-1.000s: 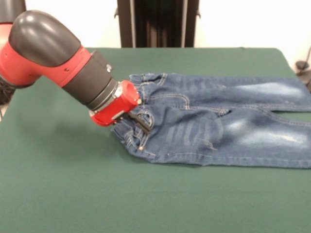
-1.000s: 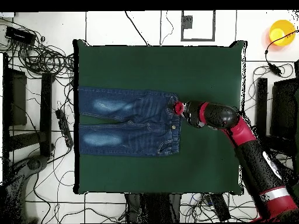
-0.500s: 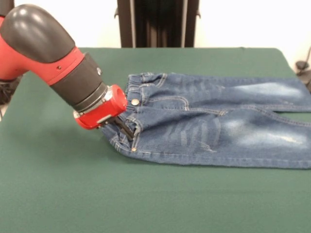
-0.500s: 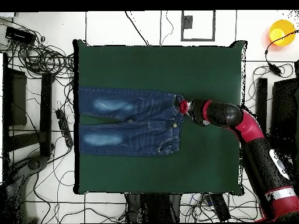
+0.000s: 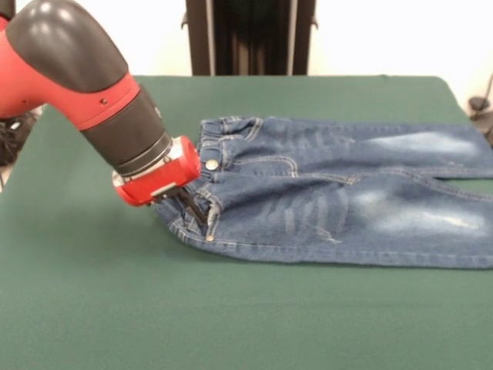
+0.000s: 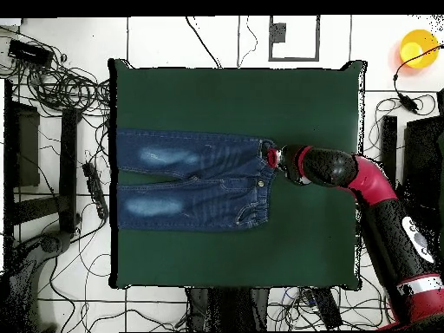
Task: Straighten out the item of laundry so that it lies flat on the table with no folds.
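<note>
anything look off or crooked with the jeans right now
Mostly flat, but the jeans bunch at the waistband where the gripper meets it, and the leg ends run off the table edge in the overhead view.

Jeans (image 5: 339, 204): blue denim, woven and matt, faded pale patches on the legs, tan stitching along seams. Waistband gathered, looks elastic. Waist button (image 5: 211, 164) small and shiny, probably metal. Table (image 5: 254, 316) cover: dark green felt-like cloth, matt, slightly fuzzy, no sheen. Arm (image 5: 85, 77) shell: smooth hard plastic, red and black, soft gloss with highlights on the black dome. Gripper (image 5: 194, 210) fingers dark, matt; material unclear from here.
</note>
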Robot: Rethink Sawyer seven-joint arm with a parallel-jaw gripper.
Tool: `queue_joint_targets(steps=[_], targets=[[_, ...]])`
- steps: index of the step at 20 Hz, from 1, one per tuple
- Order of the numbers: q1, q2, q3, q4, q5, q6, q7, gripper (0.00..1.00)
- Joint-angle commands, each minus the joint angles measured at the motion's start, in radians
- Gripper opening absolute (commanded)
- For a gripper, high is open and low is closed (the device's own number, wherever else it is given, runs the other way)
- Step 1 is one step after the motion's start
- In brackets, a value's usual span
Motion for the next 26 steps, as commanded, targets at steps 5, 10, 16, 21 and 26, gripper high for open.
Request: queue_joint_targets(steps=[5,10,16,21,26], targets=[[0.019,-0.067,-0.106,-0.125,-0.102,-0.05,-0.077,0.0],[0.021,-0.113,-0.138,-0.128,-0.136,-0.029,-0.059,0.0],[0.02,-0.091,-0.149,-0.155,-0.169,-0.06,-0.08,0.0],[0.004,-0.077,-0.151,-0.17,-0.19,-0.075,-0.108,0.0],[-0.018,-0.07,-0.156,-0.179,-0.209,-0.083,-0.141,0.0]])
